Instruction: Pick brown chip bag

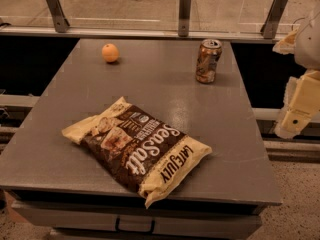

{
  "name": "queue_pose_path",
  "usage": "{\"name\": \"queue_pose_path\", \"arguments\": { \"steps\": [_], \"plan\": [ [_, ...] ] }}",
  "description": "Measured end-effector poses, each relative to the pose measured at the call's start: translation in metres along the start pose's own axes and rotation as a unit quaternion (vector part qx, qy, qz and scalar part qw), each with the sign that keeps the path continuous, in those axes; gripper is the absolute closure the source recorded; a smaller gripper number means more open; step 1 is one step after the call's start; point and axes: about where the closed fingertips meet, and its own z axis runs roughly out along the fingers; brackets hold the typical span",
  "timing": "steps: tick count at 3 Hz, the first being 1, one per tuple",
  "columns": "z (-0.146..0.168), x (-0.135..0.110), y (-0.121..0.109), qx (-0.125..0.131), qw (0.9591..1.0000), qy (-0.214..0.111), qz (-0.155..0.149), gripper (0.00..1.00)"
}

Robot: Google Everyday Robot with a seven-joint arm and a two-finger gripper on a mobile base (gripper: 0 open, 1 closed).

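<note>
Gripper: we find the gripper [296,115] at the right edge of the view, a cream-coloured piece hanging off the table's right side and touching nothing on the tabletop.
Gripper state: it is spread wide open.
Brown chip bag: the brown chip bag [137,149] lies flat on the table, well to the left of the gripper and nearer to us, apart from it.
Bag pose: we see it set on a diagonal. One cream-yellow end points away from the gripper towards the far left. The other end, with black "LATE JULY" lettering, reaches the table's front edge and hangs slightly over it. The white "Sea Salt" lettering faces up.
Drink can: a brown-patterned drink can [208,60] stands upright on the far right part of the tabletop, left of the gripper and farther back, clear of the bag.
Orange: an orange [110,53] sits at the far left of the tabletop, the farthest from the gripper of the three things.
Table: we see a grey table [240,134] whose right edge runs just left of the gripper. A drawer handle [135,226] shows under its front edge.
Rail: a metal rail [184,14] with posts runs behind the table.
</note>
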Motion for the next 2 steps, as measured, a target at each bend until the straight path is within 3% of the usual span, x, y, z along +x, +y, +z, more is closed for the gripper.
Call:
{"name": "queue_pose_path", "arguments": {
  "steps": [1,2],
  "plan": [
    [0.0,0.0,0.0,0.0,1.0,0.0,0.0,0.0],
    [0.019,-0.013,0.006,-0.021,0.9996,-0.016,-0.008,0.0]
  ]
}}
